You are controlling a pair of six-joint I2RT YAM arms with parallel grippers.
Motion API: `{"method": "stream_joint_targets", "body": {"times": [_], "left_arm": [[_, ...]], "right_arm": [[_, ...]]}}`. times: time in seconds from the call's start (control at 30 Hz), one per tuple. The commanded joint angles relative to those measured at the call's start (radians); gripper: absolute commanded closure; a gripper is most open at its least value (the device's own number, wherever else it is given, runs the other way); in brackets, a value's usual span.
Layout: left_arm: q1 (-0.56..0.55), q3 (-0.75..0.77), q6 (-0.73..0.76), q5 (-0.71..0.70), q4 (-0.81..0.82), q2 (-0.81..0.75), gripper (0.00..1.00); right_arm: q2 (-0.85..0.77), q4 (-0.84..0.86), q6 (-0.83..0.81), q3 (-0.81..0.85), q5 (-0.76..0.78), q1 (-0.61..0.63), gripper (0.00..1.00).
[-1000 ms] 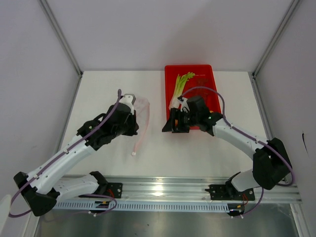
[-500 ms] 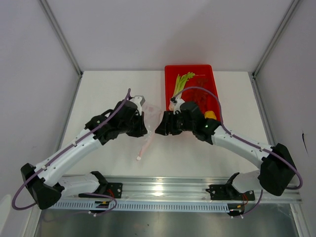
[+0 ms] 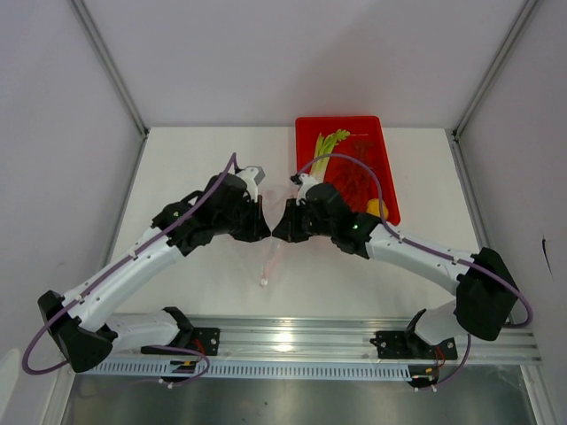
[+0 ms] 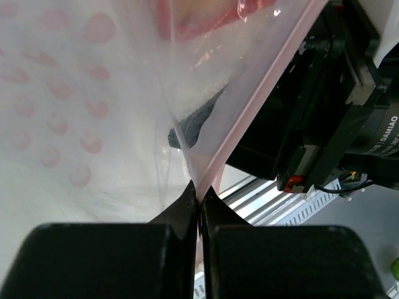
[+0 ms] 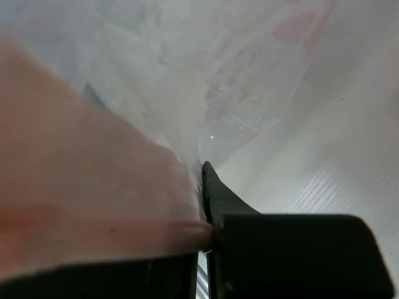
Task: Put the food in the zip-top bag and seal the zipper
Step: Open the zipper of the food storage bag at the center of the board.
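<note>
Top external, zip-top bag [image 3: 269, 257] lengthwise, trailing nearward

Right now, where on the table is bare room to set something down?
Bare: the table far-left, between the left wall and the red tray. Crowded: centre, where the left gripper and right gripper hold the zip-top bag.
</note>
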Motion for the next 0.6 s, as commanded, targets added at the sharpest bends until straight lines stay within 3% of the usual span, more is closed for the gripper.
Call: {"method": "stream_joint_targets", "body": {"times": [0.0, 0.13, 0.27, 0.37, 0.57], "left_arm": [[0.004, 0.049, 0.029, 0.006, -0.011, -0.007, 0.99], [0.004, 0.080, 0.033, -0.211, -0.123, -0.085, 0.99], [-0.006, 0.078, 0.029, -0.337, -0.174, -0.173, 0.99], [-0.009, 0.078, 0.029, -0.358, -0.214, -0.170, 1.00], [-0.056, 0.144, 0.023, -0.356, -0.264, -0.113, 0.99]], "right_arm": [[0.010, 0.026, -0.008, 0.064, 0.008, -0.019, 1.00], [0.056, -0.004, -0.010, 0.166, -0.148, -0.100, 1.00], [0.148, -0.052, 0.012, 0.273, -0.326, -0.148, 1.00], [0.220, 0.006, 0.094, 0.296, -0.512, -0.180, 1.00], [0.353, -0.128, 0.133, 0.362, -0.568, -0.226, 1.00]]}}
